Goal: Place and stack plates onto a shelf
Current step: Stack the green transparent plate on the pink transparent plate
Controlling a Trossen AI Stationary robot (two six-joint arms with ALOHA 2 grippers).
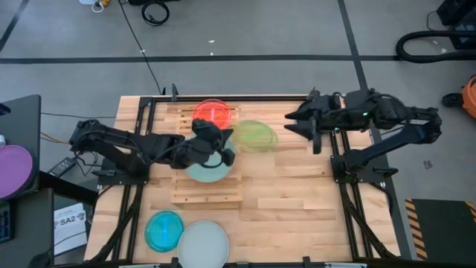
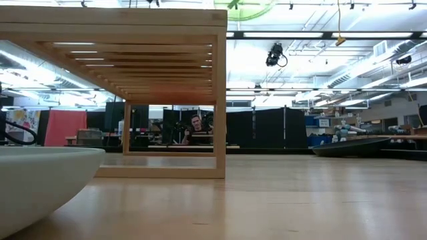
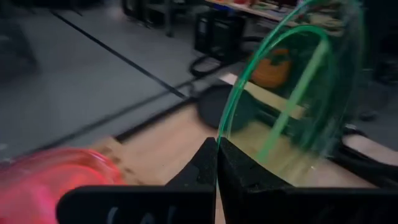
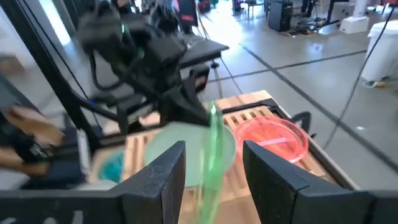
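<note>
My left gripper [image 1: 223, 141] reaches over the light-wood slatted shelf [image 1: 195, 195] and is shut on a translucent green plate [image 1: 255, 135], which is lifted beside the shelf's right edge. A red plate [image 1: 213, 113] lies flat on the shelf's far end. A pale mint plate [image 1: 207, 171] lies on its middle, partly under the left gripper. A blue plate [image 1: 163, 229] and a whitish plate [image 1: 203, 244] rest on the table near its near edge. My right gripper [image 1: 296, 125] hovers open to the right of the green plate and touches nothing. My left gripper pinches the green plate's rim [image 3: 219, 134] between its two shut fingers [image 3: 239, 171], coming from the table's left. The plate is lifted clear and tilted, and extends away beyond the fingertips. The right wrist view shows it nearly edge-on [image 4: 214, 140].
The low view shows the shelf's [image 2: 133, 87] legs and slats, the whitish plate [image 2: 33, 180] close by, and the green plate [image 2: 240, 8] above the shelf top. A purple disc [image 1: 15, 167] sits on a side stand to the left. Black frame rails [image 1: 335, 160] flank the table. A person [image 2: 195, 127] sits far behind.
</note>
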